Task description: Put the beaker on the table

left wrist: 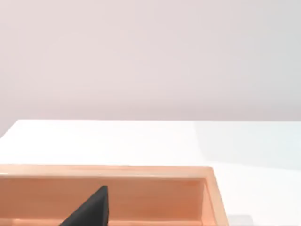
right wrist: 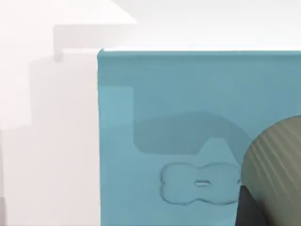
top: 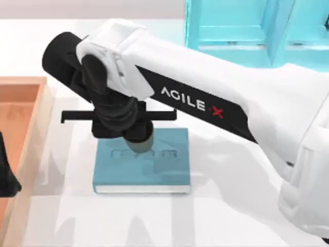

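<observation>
Beaker [top: 140,146], a small olive-grey ribbed cylindrical cup, sits directly beneath my right gripper [top: 134,135], over the far edge of a flat teal-blue book [top: 154,170] lying on the glossy white table [top: 226,206]; whether the black fingers are clamped on it I cannot tell; its long axis appears upright, though its mouth is hidden; my left gripper [top: 7,175] is parked over the orange wooden tray [top: 25,103] at the table's left edge.
</observation>
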